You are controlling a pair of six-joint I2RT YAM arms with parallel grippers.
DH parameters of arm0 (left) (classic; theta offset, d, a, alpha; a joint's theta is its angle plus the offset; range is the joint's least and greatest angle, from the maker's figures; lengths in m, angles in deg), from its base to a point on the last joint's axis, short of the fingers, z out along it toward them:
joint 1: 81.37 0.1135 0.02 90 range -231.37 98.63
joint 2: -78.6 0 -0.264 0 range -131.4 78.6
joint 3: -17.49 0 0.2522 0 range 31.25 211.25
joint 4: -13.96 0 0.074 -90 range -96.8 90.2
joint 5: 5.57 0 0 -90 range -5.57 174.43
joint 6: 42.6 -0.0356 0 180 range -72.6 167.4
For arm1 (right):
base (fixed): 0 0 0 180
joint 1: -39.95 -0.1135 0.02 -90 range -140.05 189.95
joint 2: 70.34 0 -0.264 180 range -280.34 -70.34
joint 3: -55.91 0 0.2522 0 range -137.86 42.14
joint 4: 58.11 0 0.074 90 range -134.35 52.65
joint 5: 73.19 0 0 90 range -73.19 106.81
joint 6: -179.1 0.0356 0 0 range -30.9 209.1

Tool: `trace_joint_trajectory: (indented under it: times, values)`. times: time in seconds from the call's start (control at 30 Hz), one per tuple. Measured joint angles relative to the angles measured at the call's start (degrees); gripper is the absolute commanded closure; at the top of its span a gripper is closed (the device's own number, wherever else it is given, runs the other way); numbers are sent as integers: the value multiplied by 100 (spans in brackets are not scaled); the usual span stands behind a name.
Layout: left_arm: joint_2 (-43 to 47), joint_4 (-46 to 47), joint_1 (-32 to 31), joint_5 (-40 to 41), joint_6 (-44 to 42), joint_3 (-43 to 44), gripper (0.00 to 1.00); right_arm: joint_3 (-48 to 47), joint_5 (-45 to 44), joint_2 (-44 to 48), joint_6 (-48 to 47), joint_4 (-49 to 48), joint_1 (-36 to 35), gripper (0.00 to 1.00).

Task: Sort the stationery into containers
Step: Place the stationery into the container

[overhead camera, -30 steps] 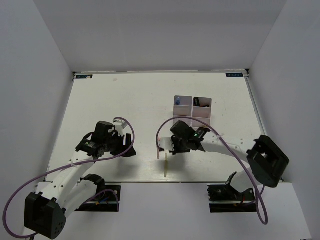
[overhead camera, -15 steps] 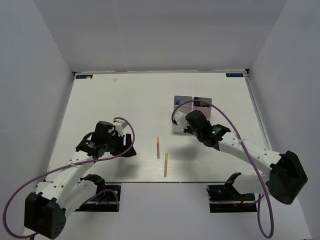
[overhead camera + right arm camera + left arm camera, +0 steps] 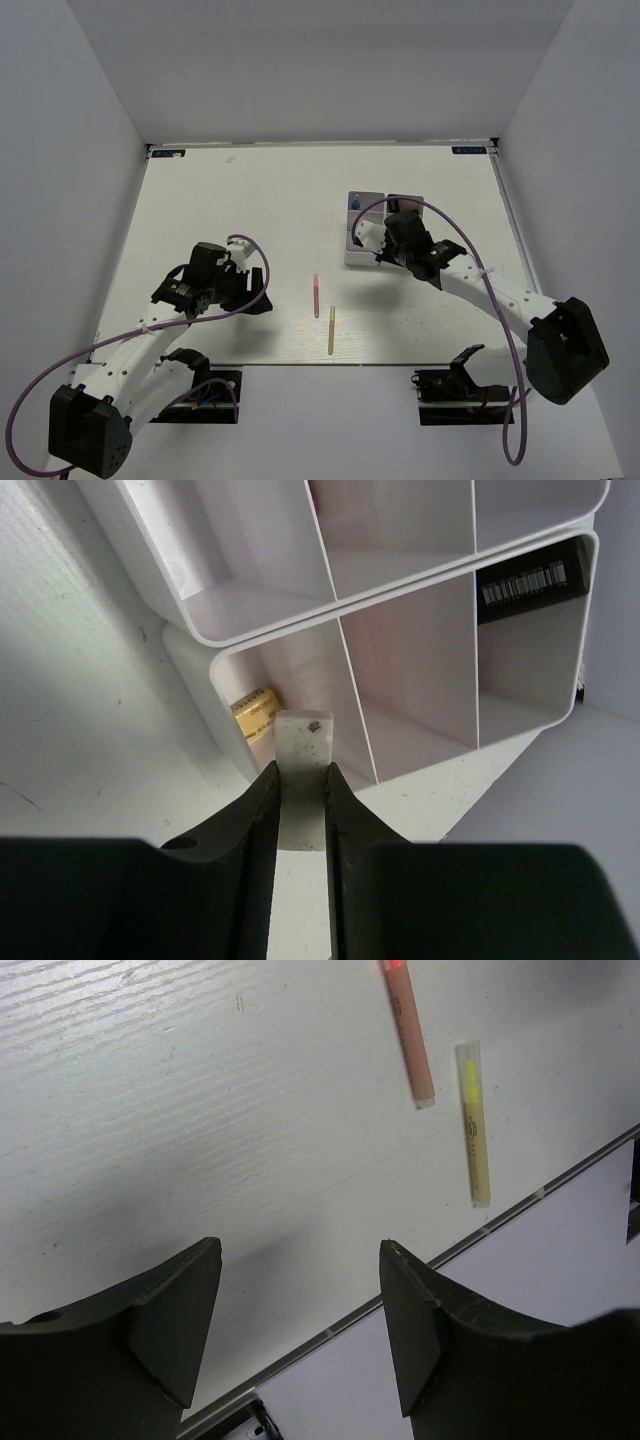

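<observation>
- Right wrist view: right fingers (image 3: 250,815), narrow, pinch a pale grey eraser block (image 3: 301,765), now carried from desk (image 3: 230,220) to over the white plastic bins (image 3: 400,630); release looks next.
- Left fingers (image 3: 175,1310) stay wide, empty.

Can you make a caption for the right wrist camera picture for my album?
Right hand holds a pale eraser above the white bins.

Table (image 3: 230,220) is looking plain white, and the bins (image 3: 400,630) are coming across white too, one holding a black item with a black-and-white barcode (image 3: 530,580). Pink stick (image 3: 410,1035) is glowing redder at its tip. Yellow stick (image 3: 473,1125) is showing a bright yellow band on duller tan. Left gripper (image 3: 300,1260) and right gripper (image 3: 300,780) are both looking black. Eraser (image 3: 302,742) is reading off-white with a brown speck. Cables (image 3: 266,275) are showing purple.
</observation>
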Motion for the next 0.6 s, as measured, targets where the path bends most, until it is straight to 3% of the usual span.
trace_joint_trajectory:
  times: [0.07, 0.1, 0.27, 0.33, 0.43, 0.47, 0.5, 0.53, 0.57, 0.6]
  values:
    - [0, 0, 0, 0, 0, 0, 25, 0, 103, -79, -96, -59, 74, 95]
    - [0, 0, 0, 0, 0, 0, 25, -2, 146, -122, -127, -81, 107, 87]
    - [0, 0, 0, 0, 0, 0, 25, -37, 310, -472, -245, -136, 264, 64]
    - [-4, 0, 0, 0, 0, 0, 25, -61, 358, -544, -223, -133, 317, 51]
    - [-13, 0, 0, -2, 0, 0, 25, -116, 444, -516, -212, -170, 385, 47]
    - [-13, 2, 0, -4, 0, 0, 27, -125, 466, -476, -208, -170, 400, 47]
    - [-17, 2, 0, -7, 0, 0, 36, -125, 518, -424, -195, -164, 415, 52]
    - [-26, 4, 0, -15, 13, 0, 47, -125, 560, -365, -188, -160, 424, 75]
    - [-37, 9, 0, -37, 4, 0, 62, -125, 614, -289, -181, -160, 431, 98]
    - [-50, 24, 0, -70, 20, 0, 89, -125, 660, -216, -149, -162, 435, 100]
